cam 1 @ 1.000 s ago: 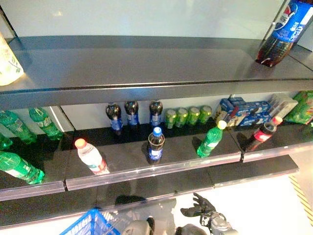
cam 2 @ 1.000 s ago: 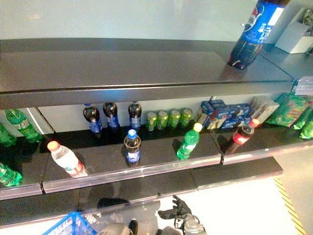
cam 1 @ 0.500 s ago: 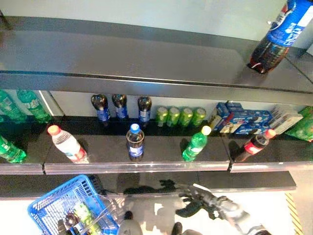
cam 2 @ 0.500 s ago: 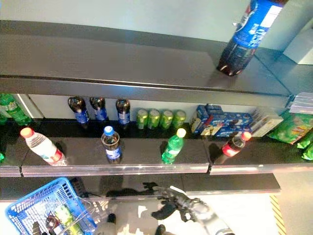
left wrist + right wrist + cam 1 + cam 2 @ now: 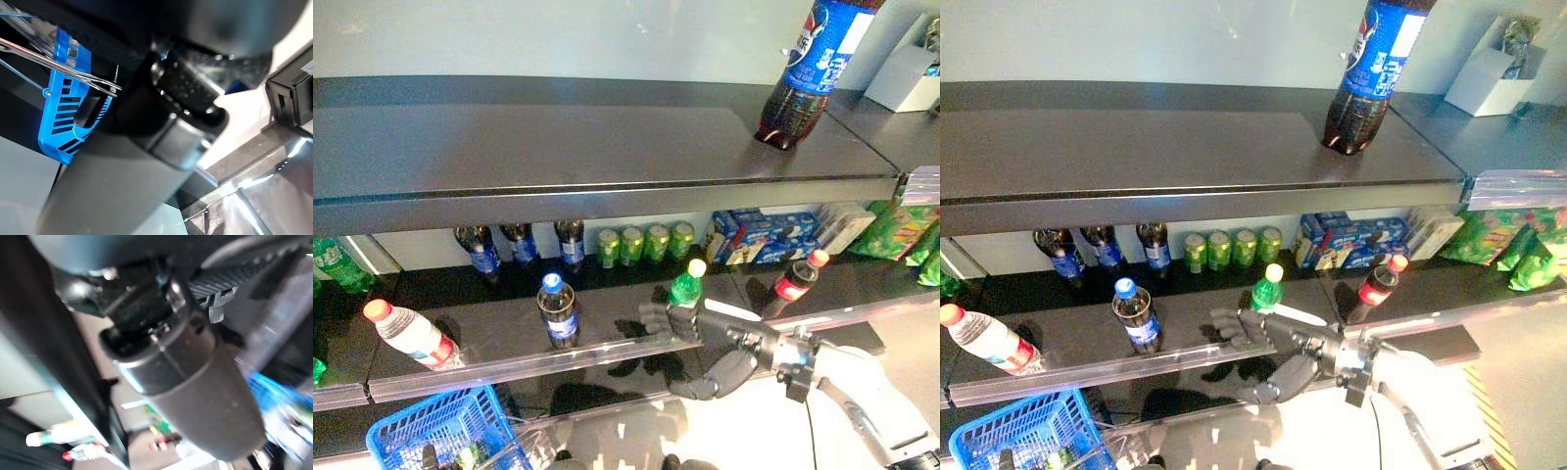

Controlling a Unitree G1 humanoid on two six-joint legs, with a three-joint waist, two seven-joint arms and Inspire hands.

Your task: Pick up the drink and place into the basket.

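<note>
A green bottle with a yellow cap (image 5: pixel 684 288) stands near the front of the middle shelf (image 5: pixel 509 357). My right hand (image 5: pixel 717 345) is open at the shelf's front lip, just before and below this bottle. Its straight fingers (image 5: pixel 656 319) reach past the bottle's base and its thumb (image 5: pixel 710 382) hangs lower. I cannot tell whether they touch the bottle. The blue basket (image 5: pixel 445 428) hangs at the lower left with a few items inside. In the left wrist view, my left hand (image 5: pixel 90 111) is curled at the basket's (image 5: pixel 61 112) wire handle.
On the same shelf stand a blue-capped cola bottle (image 5: pixel 556 311), a tilted red-capped water bottle (image 5: pixel 406 333) and a red-capped cola bottle (image 5: pixel 795 279). Behind them are green cans (image 5: pixel 646 243), small cola bottles (image 5: pixel 524 245) and blue boxes (image 5: pixel 759 230). A large cola bottle (image 5: pixel 803 64) stands on the top shelf.
The camera has shifted. My right hand has risen from below the shelves to the middle shelf's front edge and brought its open fingers to the green bottle.
</note>
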